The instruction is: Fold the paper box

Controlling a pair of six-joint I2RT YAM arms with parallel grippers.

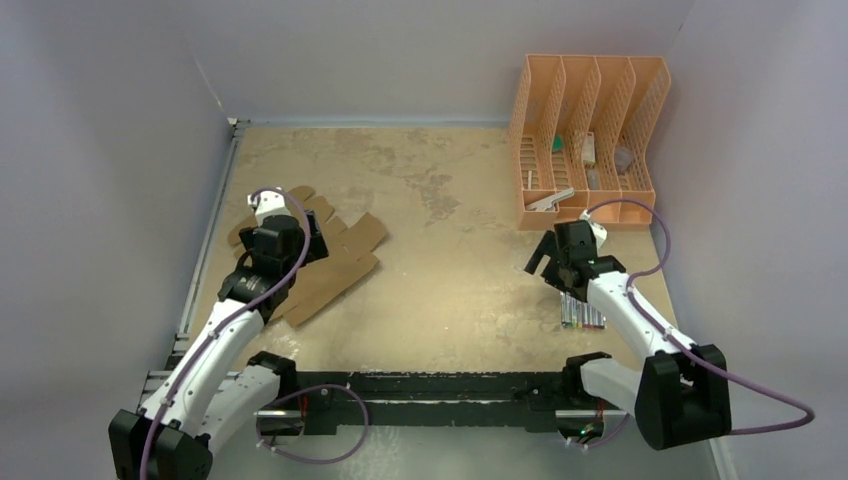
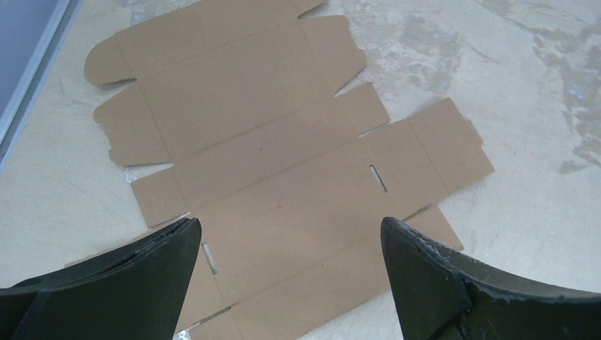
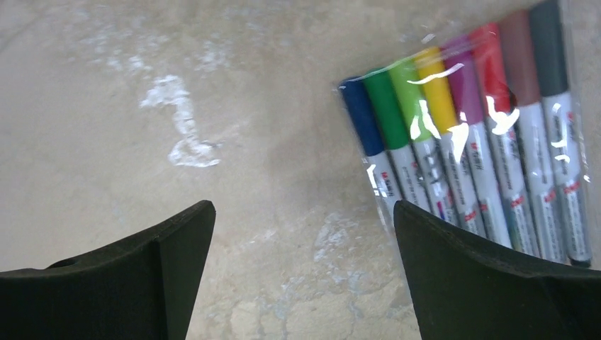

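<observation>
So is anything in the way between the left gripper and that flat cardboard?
Nothing visible. The left gripper hangs open directly over the paper box, which lies flat, and the part of it in view is bare.

**Two robot arms, both grippers spread wide**

In the overhead view, the left arm rises from the lower left corner, with its wrist tipped downward left of centre. The right arm leans up and leftward from the lower right corner. The left gripper and right gripper each hold their black jaws far apart.
</observation>
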